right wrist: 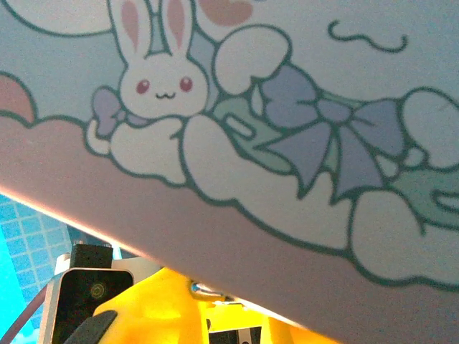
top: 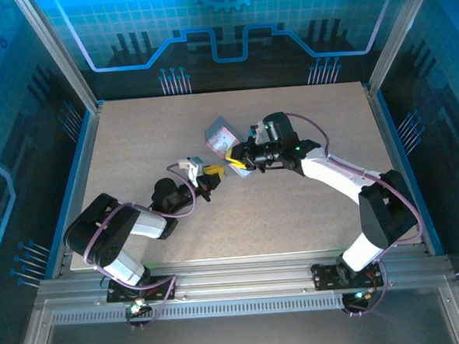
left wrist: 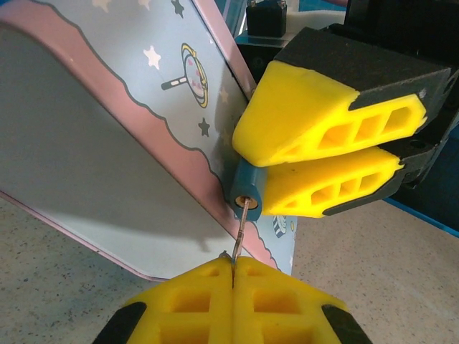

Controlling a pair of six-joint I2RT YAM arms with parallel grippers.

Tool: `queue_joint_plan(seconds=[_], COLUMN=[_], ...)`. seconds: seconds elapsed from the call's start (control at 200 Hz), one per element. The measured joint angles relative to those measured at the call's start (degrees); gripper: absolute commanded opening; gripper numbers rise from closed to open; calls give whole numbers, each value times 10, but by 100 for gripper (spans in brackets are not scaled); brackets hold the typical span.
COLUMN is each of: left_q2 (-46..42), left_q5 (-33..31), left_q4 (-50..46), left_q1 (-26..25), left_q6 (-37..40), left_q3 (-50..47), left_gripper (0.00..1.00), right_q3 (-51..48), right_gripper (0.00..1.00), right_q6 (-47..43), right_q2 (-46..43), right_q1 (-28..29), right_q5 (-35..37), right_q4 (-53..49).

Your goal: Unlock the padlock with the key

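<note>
Left gripper [left wrist: 233,269] is clenched at 6 o'clock in its own wrist view, its yellow fingers pressed together on the key [left wrist: 242,231]. Only the thin dark shaft of the key shows. It rises toward 12 o'clock and its tip meets the brass-ringed keyhole in the end face of the padlock [left wrist: 246,188]. The right gripper [left wrist: 258,166] reaches in from 2 o'clock and grips the small bluish lock body between its two yellow fingers; the shackle is hidden behind them.

Just beside the padlock, from 9 to 11 o'clock, stands the tilted tin box [left wrist: 107,143], its pink-edged side close against the lock. It leaves the key a narrow path between the tin and the right fingers. The tin carries printed stars and a small ringed ornament. In the right wrist view the tin [right wrist: 287,107] shows a white rabbit, clouds and a blue bow. From above, both grippers meet near the middle of the table [top: 134,146], with the tin [top: 221,133] at 12 o'clock from them.
</note>
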Motion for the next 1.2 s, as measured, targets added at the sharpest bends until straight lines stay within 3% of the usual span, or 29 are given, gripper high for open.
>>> queue_joint_plan(seconds=[0.75,1.2], left_q2=[19,44], left_q5=[10,52], left_q4=[-3,-9], left_q1=[-4,0], left_q6=[14,-16], left_q3=[20,44], left_gripper=[0,0], right_q3=[19,49], right_gripper=[0,0], right_q6=[-57,-139], right_q2=[0,10], right_q1=[0,3], right_q5=[20,43], right_q4=[-56,-125])
